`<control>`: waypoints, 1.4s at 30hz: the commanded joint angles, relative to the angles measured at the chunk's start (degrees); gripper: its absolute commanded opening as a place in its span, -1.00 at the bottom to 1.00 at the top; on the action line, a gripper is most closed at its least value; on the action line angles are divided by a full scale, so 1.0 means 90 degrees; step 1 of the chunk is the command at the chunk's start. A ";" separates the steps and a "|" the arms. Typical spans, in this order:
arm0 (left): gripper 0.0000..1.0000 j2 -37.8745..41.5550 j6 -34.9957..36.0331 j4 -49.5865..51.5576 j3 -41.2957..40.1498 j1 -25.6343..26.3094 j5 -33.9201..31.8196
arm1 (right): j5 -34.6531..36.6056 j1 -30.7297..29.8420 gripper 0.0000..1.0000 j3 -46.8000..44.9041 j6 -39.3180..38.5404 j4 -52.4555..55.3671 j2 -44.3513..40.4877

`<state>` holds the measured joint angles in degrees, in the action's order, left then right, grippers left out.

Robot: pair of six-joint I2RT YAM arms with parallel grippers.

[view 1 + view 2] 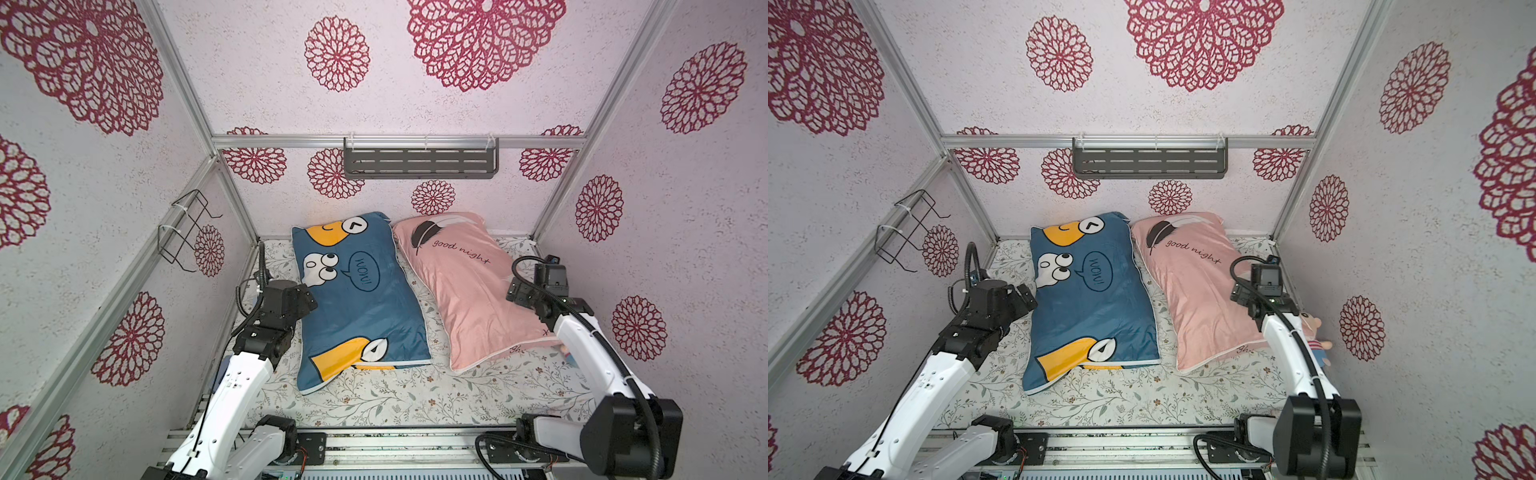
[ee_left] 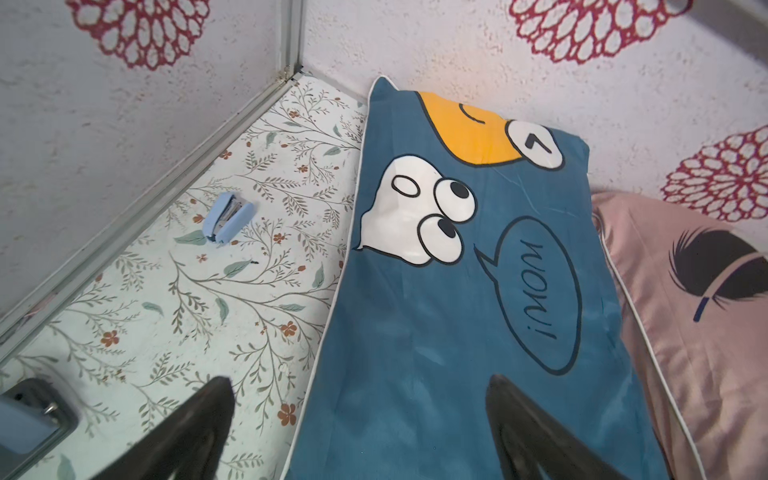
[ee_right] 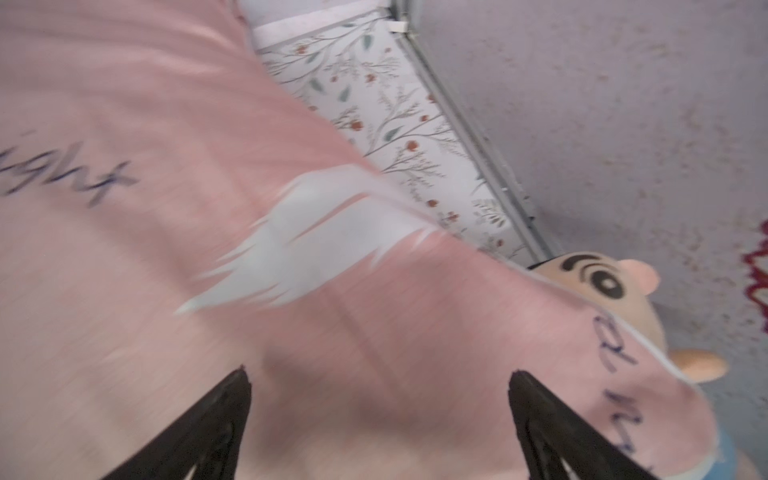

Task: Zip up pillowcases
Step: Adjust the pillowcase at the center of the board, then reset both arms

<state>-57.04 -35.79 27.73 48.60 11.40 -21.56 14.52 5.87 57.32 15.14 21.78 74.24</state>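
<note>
Hovering left gripper (image 2: 359,380), jaws wide, empty, over blue pillowcase (image 1: 365,316) near floral sheet's (image 1: 415,399) left edge; hovering right gripper (image 3: 379,372), wide, empty, over pink pillowcase (image 1: 469,299).

A broad strip of sheet (image 1: 415,395) is left open on the near side of both cases. Between the blue case (image 1: 357,299) and the pink case (image 1: 465,291) a narrow gap is noted, closed at the far end where they touch. The left margin is partly obstructed by a stapler (image 2: 226,218) toward the far corner. The right margin is blocked by a doll (image 1: 1318,347) beside the pink case.
</note>
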 commanded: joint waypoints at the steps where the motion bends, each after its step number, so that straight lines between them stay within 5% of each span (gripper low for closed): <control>1: 0.95 0.0028 0.0297 -0.0539 -0.0128 0.0062 0.0036 | -0.0370 0.0957 0.97 0.0567 -0.0351 -0.0614 0.0461; 5: 0.95 0.0038 0.0544 -0.0555 -0.0208 0.0066 -0.0096 | -0.1104 0.1625 0.96 0.1159 -0.0181 -0.0563 0.1616; 10: 0.95 -0.0166 0.0957 -0.1322 -0.0644 -0.0123 -0.1212 | -0.1687 0.1122 0.97 0.0758 -0.0153 -0.1128 0.2305; 18: 0.95 -0.0726 0.1303 -0.2961 -0.1413 -0.0809 -0.1746 | -0.1930 -0.0063 0.98 -0.0485 0.0106 -0.1607 0.1586; 28: 0.95 -0.1087 0.2355 -0.4373 -0.1844 -0.1651 -0.1124 | -0.2777 -0.0642 0.98 -0.1259 0.0573 -0.1401 0.0592; 34: 0.95 -0.1686 0.2942 -0.5919 -0.2384 -0.2150 -0.0738 | -0.0591 -0.0598 0.98 -0.1810 -0.0357 -0.2085 -0.0150; 42: 0.95 -0.2655 0.3009 -0.6621 -0.2188 -0.2306 -0.0243 | 0.0665 -0.0535 0.98 -0.4006 -0.1617 -0.7098 -0.0122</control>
<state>-80.31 -10.90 -27.03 27.22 -9.04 -26.63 14.63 1.58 27.18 7.03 -21.82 71.94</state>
